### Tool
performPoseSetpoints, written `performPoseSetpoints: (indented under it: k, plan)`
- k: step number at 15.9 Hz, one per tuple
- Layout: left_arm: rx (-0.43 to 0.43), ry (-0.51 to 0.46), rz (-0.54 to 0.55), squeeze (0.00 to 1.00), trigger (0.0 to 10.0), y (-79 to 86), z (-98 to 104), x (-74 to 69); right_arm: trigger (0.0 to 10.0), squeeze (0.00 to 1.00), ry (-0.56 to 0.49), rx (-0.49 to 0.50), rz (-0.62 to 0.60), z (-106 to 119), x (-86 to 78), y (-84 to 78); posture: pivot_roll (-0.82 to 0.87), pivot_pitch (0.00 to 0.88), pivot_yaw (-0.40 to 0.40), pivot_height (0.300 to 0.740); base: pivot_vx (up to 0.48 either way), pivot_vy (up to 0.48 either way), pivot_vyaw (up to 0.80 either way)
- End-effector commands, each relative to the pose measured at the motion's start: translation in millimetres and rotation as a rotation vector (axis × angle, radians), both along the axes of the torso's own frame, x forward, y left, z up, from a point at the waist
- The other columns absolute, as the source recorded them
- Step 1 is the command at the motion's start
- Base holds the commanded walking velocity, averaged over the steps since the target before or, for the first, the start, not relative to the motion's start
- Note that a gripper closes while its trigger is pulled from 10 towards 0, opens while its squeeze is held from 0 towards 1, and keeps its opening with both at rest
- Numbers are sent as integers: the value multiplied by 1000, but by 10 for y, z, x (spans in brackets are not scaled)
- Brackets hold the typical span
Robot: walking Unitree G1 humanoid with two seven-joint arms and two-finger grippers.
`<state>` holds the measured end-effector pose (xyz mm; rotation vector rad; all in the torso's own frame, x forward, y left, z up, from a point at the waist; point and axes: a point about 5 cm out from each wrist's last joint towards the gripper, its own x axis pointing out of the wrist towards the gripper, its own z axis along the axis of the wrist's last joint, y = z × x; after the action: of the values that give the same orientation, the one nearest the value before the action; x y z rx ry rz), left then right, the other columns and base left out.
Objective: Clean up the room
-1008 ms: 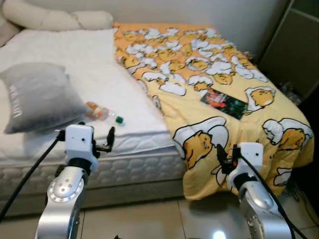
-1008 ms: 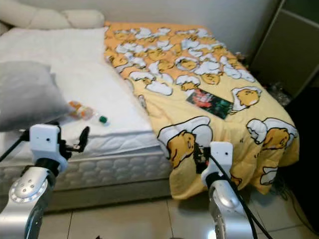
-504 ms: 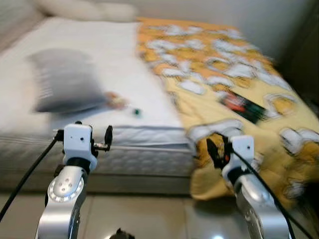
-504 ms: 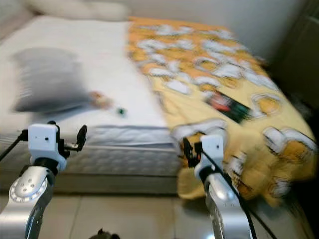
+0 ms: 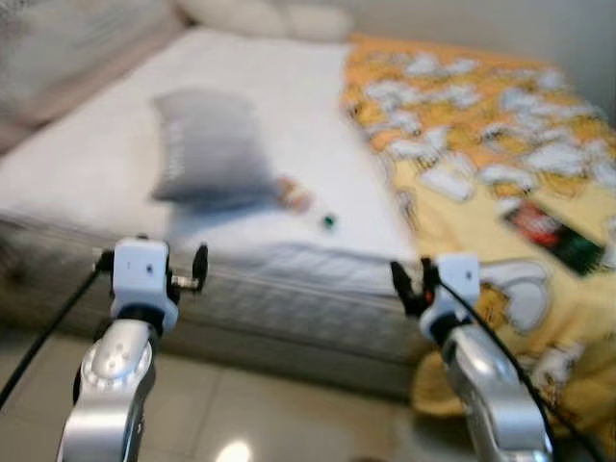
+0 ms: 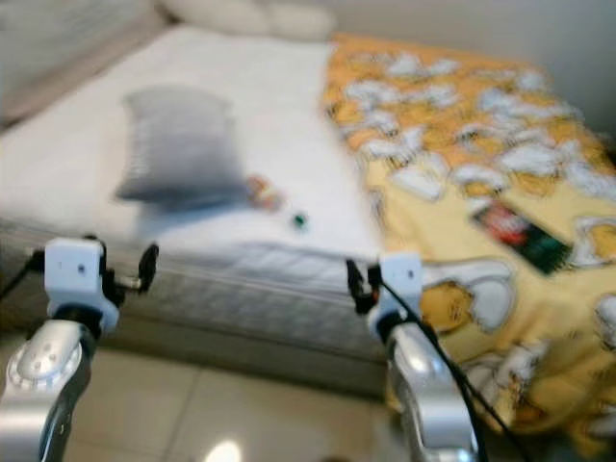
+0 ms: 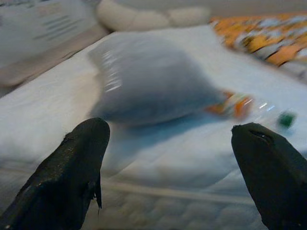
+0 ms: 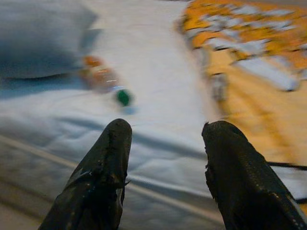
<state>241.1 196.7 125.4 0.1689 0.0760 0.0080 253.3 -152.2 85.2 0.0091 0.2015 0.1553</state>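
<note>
You stood facing white mattress (image 5: 241, 144). Clear plastic bottle w/ green cap (image 5: 300, 197) lay just beside grey pillow (image 5: 207, 159). Left gripper (image 7: 172, 158) & right gripper (image 8: 165, 158): fingers spread, empty. Best approach: centre on bottle, then reach w/ right.

Quilted white mattress (image 5: 318, 279), soft grey cloth pillow (image 5: 207, 149), glossy tiled floor (image 5: 260, 414)

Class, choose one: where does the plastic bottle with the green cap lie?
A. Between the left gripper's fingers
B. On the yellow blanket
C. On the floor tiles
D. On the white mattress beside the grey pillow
D: the plastic bottle rests on the white mattress, next to the grey pillow.
</note>
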Motion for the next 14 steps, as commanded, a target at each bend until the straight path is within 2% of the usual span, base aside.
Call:
performPoseSetpoints:
  k: [1,6,8,11,14]
  plan:
    - [-7,-3,-27,0,10000,-76,4,5,10000,0,4,-12,-22,-14,-22,-69,-106,0,-62,740,289,0,0]
    - [0,-7,-40,0,10000,-79,29,20,10000,0,1,-14,-28,-19,-17,-63,-106,0,-50,740,288,0,0]
    - [-5,-13,-42,0,10000,-95,41,34,10000,0,-9,-69,3,-5,-11,-71,-110,0,-49,740,287,0,0]
    - [-3,-9,-57,0,10000,-96,45,41,10000,0,-18,-75,13,12,13,-47,-110,0,-37,740,289,0,0]
    - [2,-13,-61,0,10000,-73,66,45,10000,0,-20,-84,26,10,28,-27,-101,0,-40,740,293,0,688]
